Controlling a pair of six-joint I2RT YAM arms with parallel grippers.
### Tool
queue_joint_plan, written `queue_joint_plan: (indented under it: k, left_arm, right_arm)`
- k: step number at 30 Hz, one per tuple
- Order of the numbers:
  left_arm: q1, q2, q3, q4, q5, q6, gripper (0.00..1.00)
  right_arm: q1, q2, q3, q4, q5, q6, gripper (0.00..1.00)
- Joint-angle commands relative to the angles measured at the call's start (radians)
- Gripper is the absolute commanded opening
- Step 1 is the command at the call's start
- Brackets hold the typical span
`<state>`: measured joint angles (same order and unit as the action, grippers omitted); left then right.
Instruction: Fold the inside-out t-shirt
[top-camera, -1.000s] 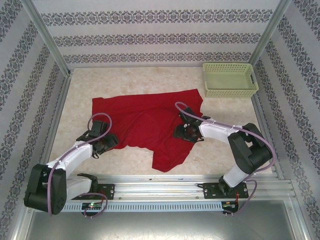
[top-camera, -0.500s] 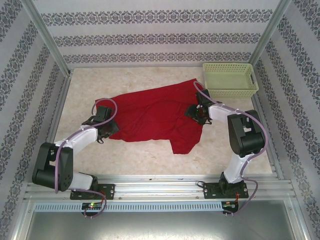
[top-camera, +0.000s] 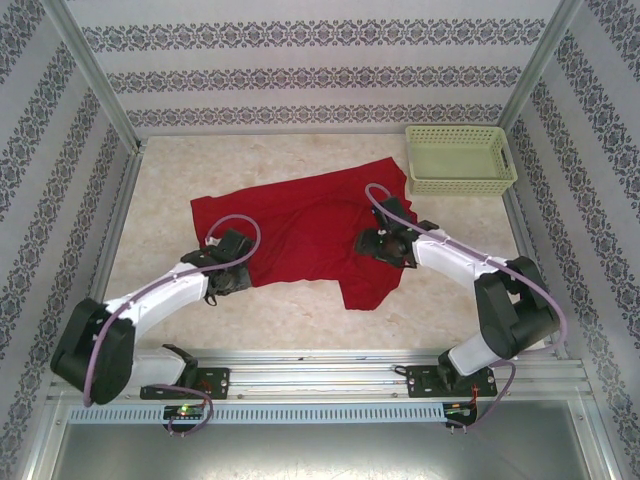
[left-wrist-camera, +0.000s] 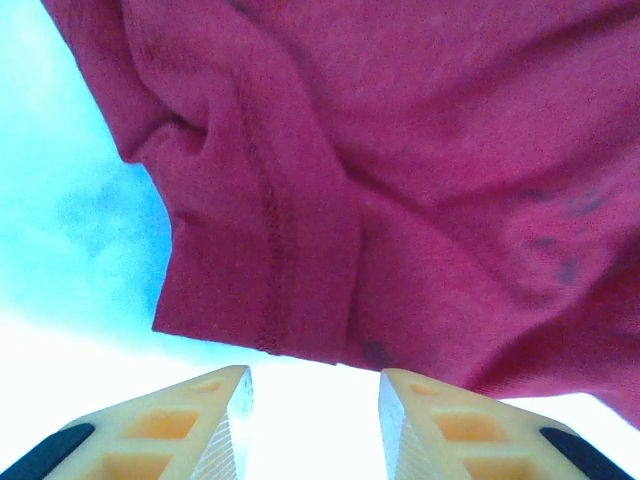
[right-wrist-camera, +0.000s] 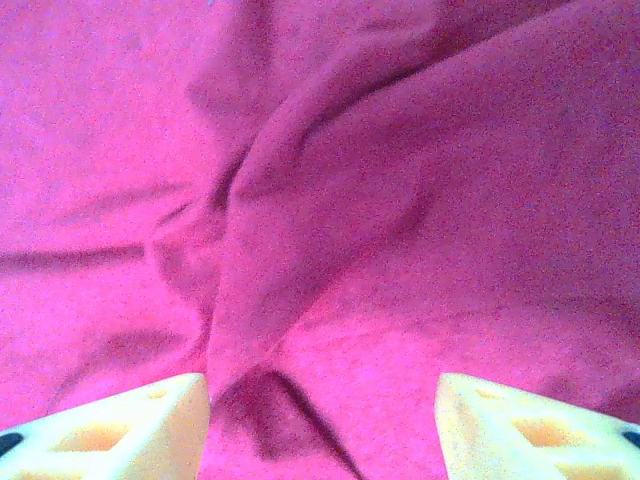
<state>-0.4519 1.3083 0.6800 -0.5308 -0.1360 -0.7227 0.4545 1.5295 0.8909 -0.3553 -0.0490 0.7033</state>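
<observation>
Seeing the inside-out t-shirt (top-camera: 300, 225) lying rumpled on the counter (top-camera: 270, 320), roughly mid-counter, stretching from left of centre toward the far right. Reaching with its far right corner to just beside the pale green basket (top-camera: 458, 186); not managing to tell touching from apart. Trailing one flap down toward the near edge, right of centre. Showing a stitched hem in the left wrist view, with cloth bunching into a fold beside it. Finding the left gripper (top-camera: 232, 272) (left-wrist-camera: 315, 400) sitting at the shirt's near left edge, jaws standing spread with bare counter between, hem lying just ahead, nothing getting pinched. Finding the right gripper (top-camera: 378, 243) (right-wrist-camera: 320, 420) sitting over the shirt's right half, near the top of that flap, jaws standing wide apart with creased red cloth running below and ahead, nothing getting pinched there either. Not managing to tell whether touching the cloth or hanging just above it. Reaching in with both arms from the near edge, bending inward, grippers sitting well apart.
</observation>
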Motion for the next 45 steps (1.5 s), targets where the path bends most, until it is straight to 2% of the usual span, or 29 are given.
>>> queue_joint_plan:
  k: [1,6,17,23,27,31,40,45]
  left_arm:
    - [-0.012,0.051,0.040,-0.035,-0.037,0.004,0.38]
    - [-0.011,0.102,0.060,-0.023,-0.085,0.027,0.37]
    - [-0.010,0.160,0.052,0.013,-0.063,0.039,0.36]
    - [-0.010,0.167,0.049,0.017,-0.068,0.039,0.22]
    - [-0.010,0.145,0.040,0.015,-0.067,0.040,0.12]
    - [-0.008,0.067,0.004,0.004,-0.071,0.026,0.01]
    - [0.027,-0.326,-0.093,-0.109,-0.146,-0.015,0.00]
    - [0.048,-0.461,-0.114,-0.140,-0.170,-0.010,0.00]
  right_arm:
    - [0.028,0.001,-0.043,0.019,0.003,0.015,0.61]
    - [0.085,0.038,-0.056,0.081,-0.018,0.024,0.61]
    - [0.137,0.094,-0.026,0.119,-0.015,0.039,0.61]
    - [0.139,0.142,-0.005,0.084,0.017,0.054,0.61]
    - [0.102,0.194,-0.006,0.060,0.025,0.089,0.61]
    - [0.057,0.219,-0.010,0.041,0.042,0.110,0.60]
    - [-0.065,0.232,-0.030,0.039,0.040,0.120,0.57]
    - [-0.119,0.236,-0.025,0.042,0.040,0.104,0.57]
